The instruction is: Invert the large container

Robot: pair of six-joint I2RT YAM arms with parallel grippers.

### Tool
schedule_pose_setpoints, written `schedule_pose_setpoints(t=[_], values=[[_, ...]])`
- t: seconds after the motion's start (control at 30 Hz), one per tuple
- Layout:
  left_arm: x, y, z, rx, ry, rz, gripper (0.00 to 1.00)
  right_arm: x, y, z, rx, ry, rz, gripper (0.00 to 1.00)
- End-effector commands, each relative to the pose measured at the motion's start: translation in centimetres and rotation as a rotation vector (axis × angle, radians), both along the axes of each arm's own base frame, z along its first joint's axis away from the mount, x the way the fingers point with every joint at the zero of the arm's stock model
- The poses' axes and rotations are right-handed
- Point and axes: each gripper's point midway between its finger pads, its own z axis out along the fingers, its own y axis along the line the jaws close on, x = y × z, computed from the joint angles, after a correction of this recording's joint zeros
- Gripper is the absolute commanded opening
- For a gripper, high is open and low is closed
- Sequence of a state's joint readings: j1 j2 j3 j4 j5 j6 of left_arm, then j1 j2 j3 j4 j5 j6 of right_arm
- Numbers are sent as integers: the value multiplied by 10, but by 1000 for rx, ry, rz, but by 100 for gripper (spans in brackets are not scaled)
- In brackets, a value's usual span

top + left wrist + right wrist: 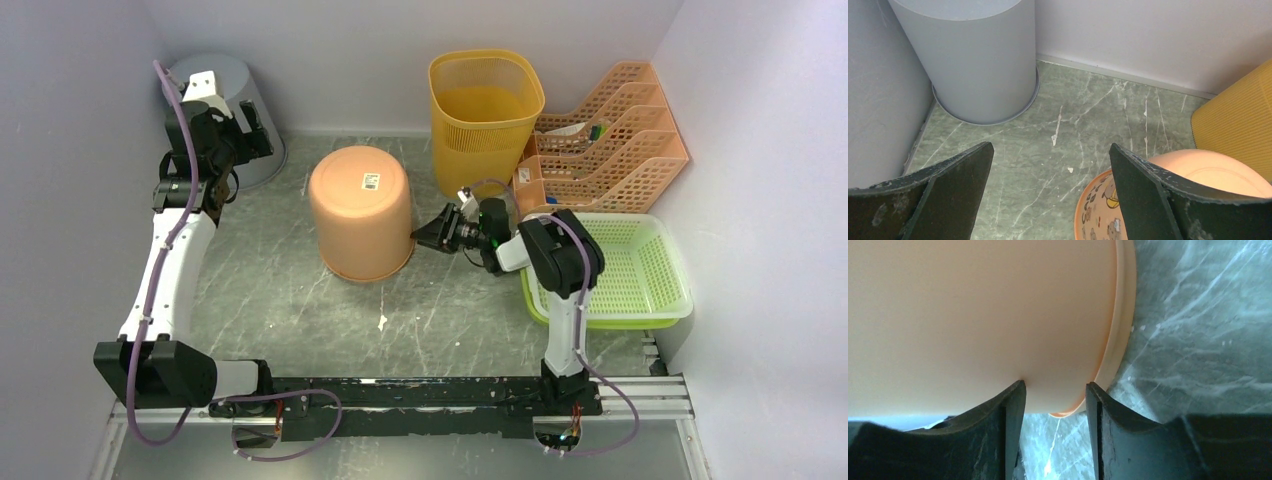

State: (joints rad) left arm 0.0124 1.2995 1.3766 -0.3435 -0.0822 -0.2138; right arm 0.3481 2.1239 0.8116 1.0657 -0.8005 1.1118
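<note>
Peach container (360, 212) inverted | right end effector (420, 237) released, stretched level at its side | left end effector (1051, 146) released

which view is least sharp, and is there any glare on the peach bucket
Right wrist: the upturned peach bucket sits so close it looks soft and washed out, with no hard glare. Top external: even light, faint shadows, sharp throughout. Left wrist: the marbled tabletop is crisp.
</note>
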Motion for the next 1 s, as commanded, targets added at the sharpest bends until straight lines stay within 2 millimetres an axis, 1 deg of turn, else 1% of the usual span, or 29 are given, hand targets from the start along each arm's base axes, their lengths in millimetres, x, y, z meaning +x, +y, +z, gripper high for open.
schedule_pose_setpoints(t=[0.0,0.1,0.17,0.23,0.27,0.3,0.37,0.47,0.6,0.67,0.73,0.77,0.83,0.97], values=[[-2,6,3,18,-15,8,99,9,-14,-18,-284,-47,-41,49],[0,4,1,16,-8,0,99,12,-20,-19,-389,-57,-75,50],[1,3,0,13,0,-7,99,17,-24,-10,-443,-78,-104,53],[2,1,2,12,1,-16,99,29,-29,0,-516,-115,-149,53],[3,1,3,10,-1,-19,99,32,-30,1,-552,-121,-158,53],[4,-1,4,5,-1,-24,99,41,-28,9,-581,-138,-165,54],[7,-4,5,-8,1,-39,99,47,-25,8,-653,-134,-149,54],[10,-12,11,-26,4,-78,99,50,-8,13,-702,-163,-112,54],[11,-20,33,-36,-24,-123,99,32,47,22,-694,-215,-6,53],[10,-22,43,-46,-45,-130,99,23,79,28,-670,-232,49,53],[8,-24,52,-59,-69,-138,99,16,115,28,-641,-251,103,53],[8,-25,55,-65,-78,-141,99,9,135,29,-619,-259,140,53],[7,-26,59,-71,-92,-145,99,3,171,31,-578,-270,196,53],[6,-28,58,-72,-98,-154,99,-2,233,33,-491,-292,261,53]])
